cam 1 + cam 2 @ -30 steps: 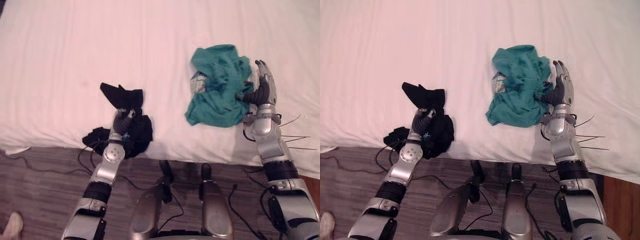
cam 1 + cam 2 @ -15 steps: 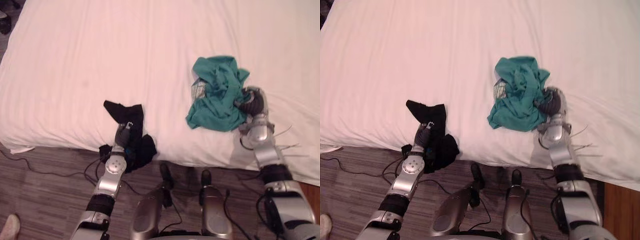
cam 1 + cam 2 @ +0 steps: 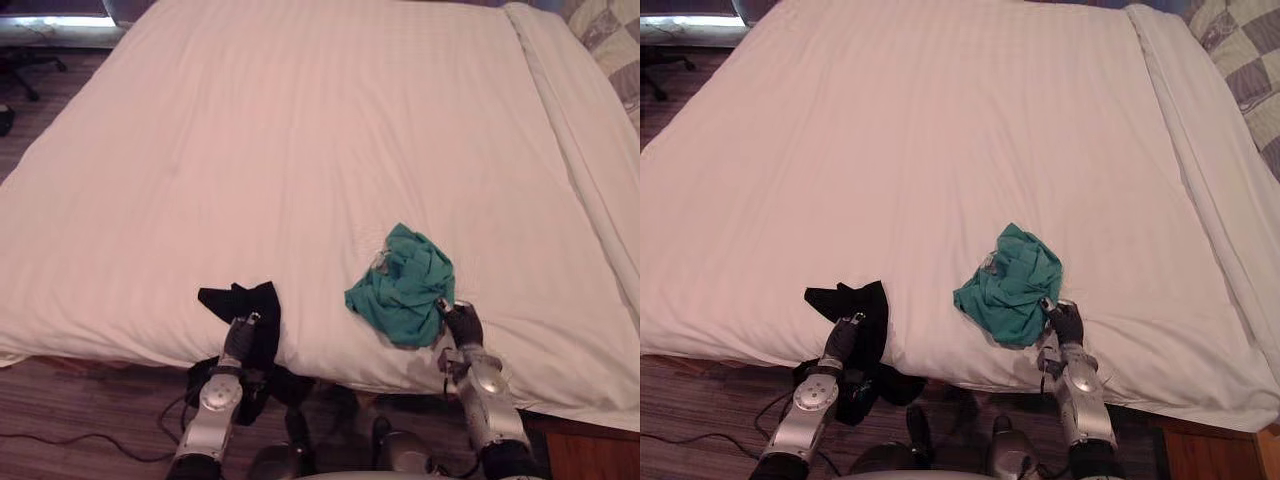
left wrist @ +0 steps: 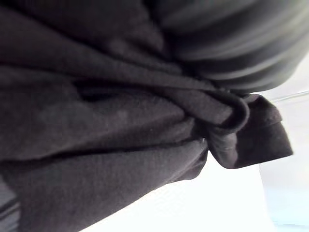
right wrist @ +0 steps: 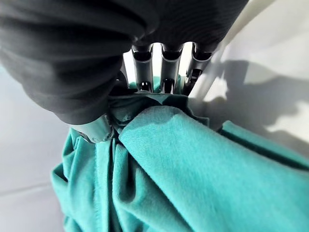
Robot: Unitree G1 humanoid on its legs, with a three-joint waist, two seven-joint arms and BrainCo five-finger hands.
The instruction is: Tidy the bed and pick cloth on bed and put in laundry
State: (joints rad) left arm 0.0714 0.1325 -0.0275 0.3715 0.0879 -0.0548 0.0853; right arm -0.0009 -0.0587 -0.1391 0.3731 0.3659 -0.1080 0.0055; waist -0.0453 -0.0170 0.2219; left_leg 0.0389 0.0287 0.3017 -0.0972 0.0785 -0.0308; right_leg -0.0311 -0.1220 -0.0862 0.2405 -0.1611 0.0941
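A black cloth point(image 3: 247, 308) hangs over the near edge of the white bed point(image 3: 300, 160), and my left hand point(image 3: 238, 340) is shut on it; up close its dark folds point(image 4: 120, 125) bunch against the hand's cover. A crumpled teal cloth point(image 3: 403, 285) lies on the bed to the right. My right hand point(image 3: 461, 323) sits at its near right corner with fingers point(image 5: 164, 72) curled into the teal cloth point(image 5: 193, 169), gripping a fold.
A second white cover point(image 3: 590, 150) runs along the bed's right side, with a checked pillow point(image 3: 1235, 50) at the far right corner. Wooden floor point(image 3: 70, 420) lies below the bed's near edge. A chair base point(image 3: 25, 65) stands far left.
The view has pulled back, showing the whole bed. My right hand went from open beside the teal cloth to curled on it, bunching it. The left hand keeps its hold on the black cloth.
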